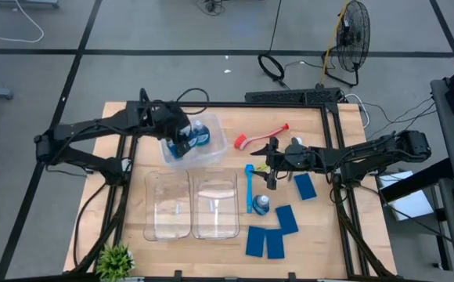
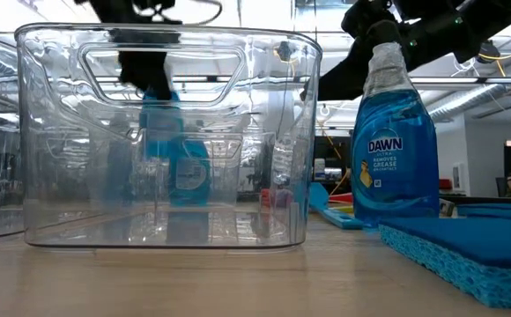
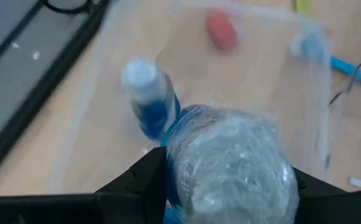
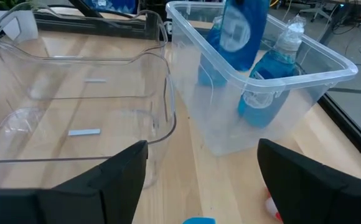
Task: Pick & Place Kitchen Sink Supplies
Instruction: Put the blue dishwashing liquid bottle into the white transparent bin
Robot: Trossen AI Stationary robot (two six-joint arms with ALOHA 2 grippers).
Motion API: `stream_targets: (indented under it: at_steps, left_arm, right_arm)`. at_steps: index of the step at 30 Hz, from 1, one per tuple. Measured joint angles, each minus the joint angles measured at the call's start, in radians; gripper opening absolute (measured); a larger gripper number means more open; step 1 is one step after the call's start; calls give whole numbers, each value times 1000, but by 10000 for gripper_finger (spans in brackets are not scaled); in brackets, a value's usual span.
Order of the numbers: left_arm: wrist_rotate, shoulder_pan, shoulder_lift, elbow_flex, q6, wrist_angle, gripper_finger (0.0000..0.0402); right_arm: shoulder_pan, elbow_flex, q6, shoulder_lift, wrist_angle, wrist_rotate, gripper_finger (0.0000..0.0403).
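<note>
Right now the thing in hand is a small bottle of blue dish soap [image 1: 181,145], and my left hand [image 1: 182,141] has it clamped, hanging inside the far clear bin [image 1: 215,153] at the back of the worktop [image 1: 321,243]. In the right wrist view the bottle [image 4: 239,31] is upright and lifted partly above the bin rim, just beside a second soap bottle [image 4: 271,74] leaning inside the same bin. From the left wrist view I look down on the pale, crinkly top of the held bottle [image 3: 230,165], with dark fingers [image 3: 140,180] pressing either side, so the grip is on the upper body near the neck.

I judge it fairly heavy for its size, since it looks nearly full. The plastic is smooth, probably slippery, and will give a little under pressure. The shoulder or the waist below the neck is the sensible place to hold it; the cap alone would let it swing.

My right hand [image 1: 272,174] hovers with its fingers spread wide and nothing in them, above the worktop near a standing Dawn bottle [image 2: 395,141] and a blue brush [image 1: 250,184]. A red brush [image 1: 260,137] lies farther back. Flat blue sponges [image 1: 274,233] sit on the near right; these are light, soft and easy to pinch by an edge. Two larger clear bins [image 1: 192,205] sit side by side at the centre, and a small potted plant [image 1: 115,260] is at the near left corner.
</note>
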Motion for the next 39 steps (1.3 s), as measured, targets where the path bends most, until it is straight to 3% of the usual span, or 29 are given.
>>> stream_targets:
  at_steps: [9, 15, 23, 32, 39]
  left_arm:
    - [93, 56, 0, -207, -26, 175, 173]
    - [106, 71, -3, -257, -24, 262, 173]
    - [97, 71, 29, -267, -80, 223, 173]
    - [95, 60, 40, -266, -68, 252, 315]
    - [94, 60, 29, -209, -48, 207, 361]
  right_arm:
    - [0, 0, 0, 0, 0, 0, 288]
    - [0, 0, 0, 0, 0, 0, 288]
    - [0, 0, 0, 0, 0, 0, 288]
    - [0, 0, 0, 0, 0, 0, 288]
    - [0, 0, -3, -4, -1, 0, 288]
